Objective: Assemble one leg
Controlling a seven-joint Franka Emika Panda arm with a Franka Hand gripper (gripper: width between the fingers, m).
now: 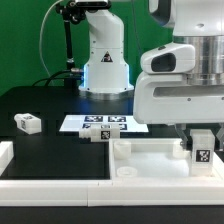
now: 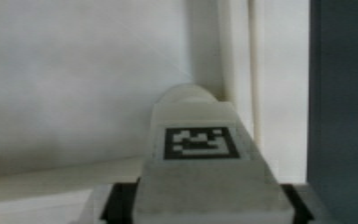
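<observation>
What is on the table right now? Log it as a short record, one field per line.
gripper: shut on the held leg
held leg: upright between the fingers, marker tag facing the wrist camera
position of held leg: over the white tray piece, at the exterior view's right
contact with tray: cannot tell
loose leg: lying on the black table, exterior view's left
second loose leg: at the marker board's front edge

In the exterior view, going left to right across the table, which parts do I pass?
Loose leg lying on the black table → marker board → small leg in front of it → gripper holding a leg.
</observation>
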